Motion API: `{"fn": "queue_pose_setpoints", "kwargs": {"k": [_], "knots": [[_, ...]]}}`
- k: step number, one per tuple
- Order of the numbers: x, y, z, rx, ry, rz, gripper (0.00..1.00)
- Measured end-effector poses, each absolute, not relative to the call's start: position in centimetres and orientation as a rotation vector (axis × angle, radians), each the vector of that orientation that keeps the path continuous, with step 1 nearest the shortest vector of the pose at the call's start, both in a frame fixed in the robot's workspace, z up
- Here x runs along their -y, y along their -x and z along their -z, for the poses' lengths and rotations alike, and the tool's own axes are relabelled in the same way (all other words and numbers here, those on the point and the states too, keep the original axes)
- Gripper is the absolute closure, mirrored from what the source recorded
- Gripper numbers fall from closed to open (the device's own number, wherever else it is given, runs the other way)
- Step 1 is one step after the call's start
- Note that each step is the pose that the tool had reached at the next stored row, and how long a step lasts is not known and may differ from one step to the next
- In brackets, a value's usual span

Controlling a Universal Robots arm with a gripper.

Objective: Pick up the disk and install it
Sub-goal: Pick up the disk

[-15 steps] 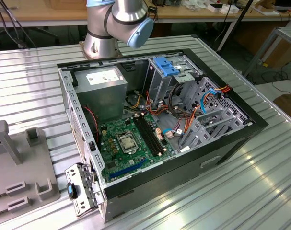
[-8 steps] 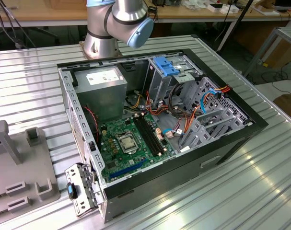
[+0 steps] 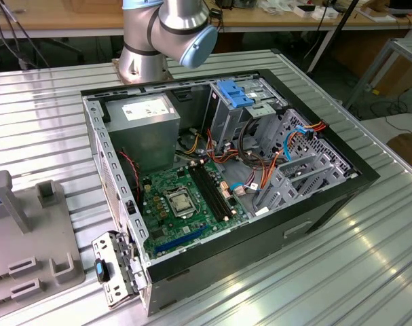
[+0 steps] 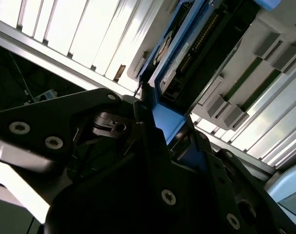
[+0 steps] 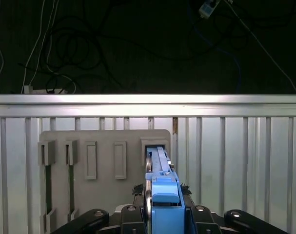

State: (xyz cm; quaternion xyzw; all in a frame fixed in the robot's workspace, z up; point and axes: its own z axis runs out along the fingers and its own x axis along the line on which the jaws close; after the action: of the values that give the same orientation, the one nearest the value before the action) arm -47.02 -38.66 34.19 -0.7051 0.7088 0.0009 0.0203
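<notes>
In the first wrist view my gripper (image 5: 165, 217) is closed narrowly on the disk (image 5: 163, 187), with my fingers (image 5: 130, 214) pressed against both sides of its blue carrier rail. The disk stands on edge in the end slot of the grey rack (image 5: 104, 146) on the slatted table (image 5: 235, 161). In the exterior view the rack lies to that view's left of the open computer case (image 3: 314, 204).

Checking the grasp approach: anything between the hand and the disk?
Nothing visible. In the first wrist view the disk stands on edge in a slot of the grey holder, its blue end right at the hand.
</notes>
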Motion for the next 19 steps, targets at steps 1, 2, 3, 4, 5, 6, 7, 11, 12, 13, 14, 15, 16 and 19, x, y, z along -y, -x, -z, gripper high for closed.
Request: {"fn": "queue_pose_setpoints", "kwargs": {"k": [1,2,3,4,5,6,7,11,12,13,14,15,16,19], "knots": [[38.7,47.0,-34.4,-2.199,2.187,-0.003,0.63],[38.7,47.0,-34.6,-2.199,2.187,-0.003,0.63],[38.7,47.0,-34.7,-2.199,2.187,-0.003,0.63],[38.7,47.0,-34.9,-2.199,2.187,-0.003,0.63],[38.7,47.0,-35.1,-2.199,2.187,-0.003,0.63],[38.7,47.0,-35.2,-2.198,2.187,-0.003,0.63],[38.7,47.0,-35.3,-2.198,2.187,-0.003,0.63],[38.7,47.0,-35.9,-2.198,2.187,-0.003,0.63],[38.7,47.0,-36.2,-2.199,2.187,-0.003,0.63],[38.7,47.0,-36.5,-2.199,2.187,-0.003,0.63],[38.7,47.0,-36.6,-2.199,2.187,-0.003,0.63],[38.7,47.0,-36.8,-2.199,2.187,-0.003,0.63],[38.7,47.0,-37.1,-2.198,2.187,-0.003,0.63],[38.7,47.0,-38.0,-2.198,2.187,-0.003,0.63]]}}
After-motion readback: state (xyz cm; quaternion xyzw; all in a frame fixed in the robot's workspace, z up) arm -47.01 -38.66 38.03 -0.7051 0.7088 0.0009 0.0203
